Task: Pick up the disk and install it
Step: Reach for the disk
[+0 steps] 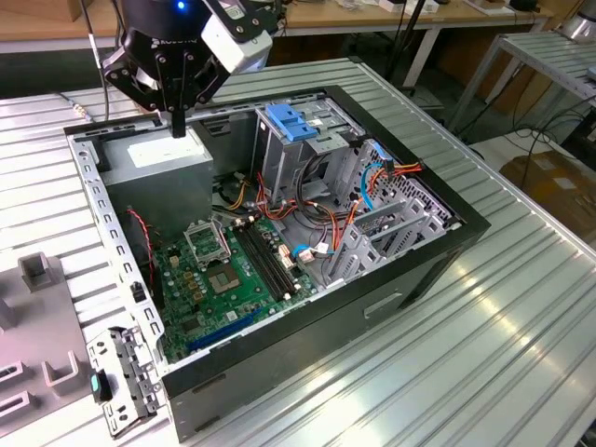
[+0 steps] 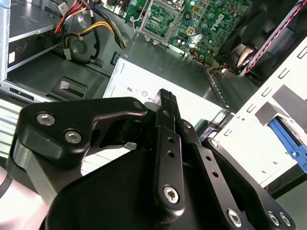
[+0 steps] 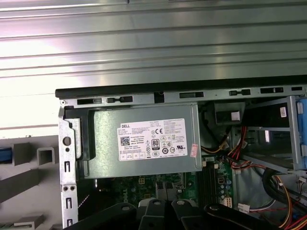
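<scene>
the gripper (image 1: 177, 126) hung pinched shut, holding nothing, just over the grey power supply (image 1: 160, 160), the drive cage (image 1: 277, 163) off to its side.

The gripper (image 1: 177, 127) is pointing straight down just over the grey metal box (image 1: 166, 160), its fingers (image 2: 166, 106) pressing together on nothing.

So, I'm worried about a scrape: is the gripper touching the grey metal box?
Cannot tell: in the exterior view the gripper overlaps the grey metal box, hiding any gap.
</scene>
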You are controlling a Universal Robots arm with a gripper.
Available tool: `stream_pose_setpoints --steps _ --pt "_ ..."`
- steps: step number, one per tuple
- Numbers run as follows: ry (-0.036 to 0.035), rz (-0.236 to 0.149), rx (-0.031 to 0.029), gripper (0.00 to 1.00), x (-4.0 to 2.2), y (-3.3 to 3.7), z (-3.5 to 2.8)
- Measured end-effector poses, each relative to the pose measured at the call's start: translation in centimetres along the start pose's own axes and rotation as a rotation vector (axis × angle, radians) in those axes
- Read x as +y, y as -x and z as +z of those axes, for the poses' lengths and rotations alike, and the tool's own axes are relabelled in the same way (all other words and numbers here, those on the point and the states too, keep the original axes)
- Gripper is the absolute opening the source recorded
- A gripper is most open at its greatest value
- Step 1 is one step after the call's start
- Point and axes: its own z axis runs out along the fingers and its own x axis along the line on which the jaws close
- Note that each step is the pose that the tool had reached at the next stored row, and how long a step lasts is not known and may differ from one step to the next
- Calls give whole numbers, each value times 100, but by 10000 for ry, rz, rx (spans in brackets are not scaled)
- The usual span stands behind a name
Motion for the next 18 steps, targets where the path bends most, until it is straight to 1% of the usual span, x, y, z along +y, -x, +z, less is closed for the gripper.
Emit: stream_pose_setpoints --steps 18 --pt "0 1 6 11 -3 -36 1"
